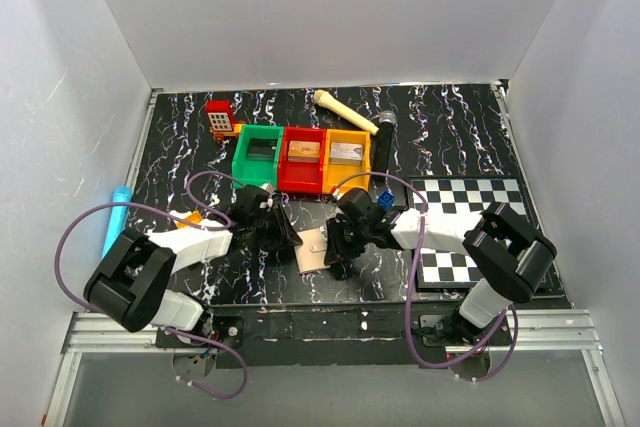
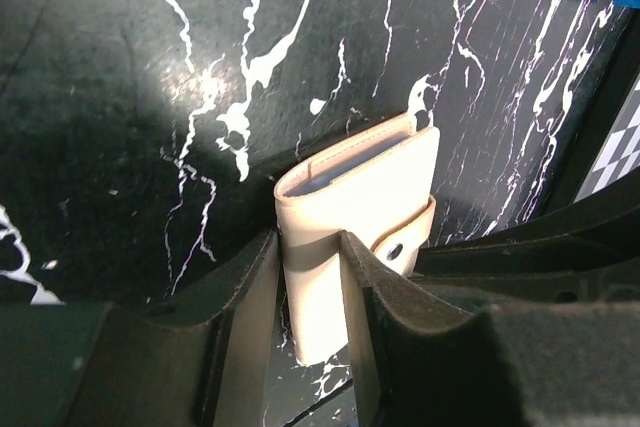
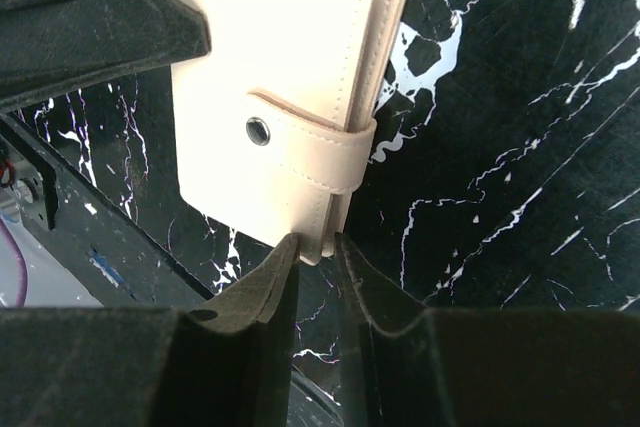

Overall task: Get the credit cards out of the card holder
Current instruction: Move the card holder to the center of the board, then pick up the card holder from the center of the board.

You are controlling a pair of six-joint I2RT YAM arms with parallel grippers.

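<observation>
The card holder is closed, cream-tan, with its snap strap fastened. It sits at the near middle of the black marbled table, between both grippers. My left gripper is shut on its folded spine, which shows in the left wrist view with the card holder standing out beyond the fingers. My right gripper pinches the card holder's lower corner below the strap, as the right wrist view shows. The credit cards are hidden inside the card holder.
Green, red and orange bins stand in a row behind. A checkered board lies right. A cream bone-shaped thing, a black cylinder, a red block and a blue tube lie around.
</observation>
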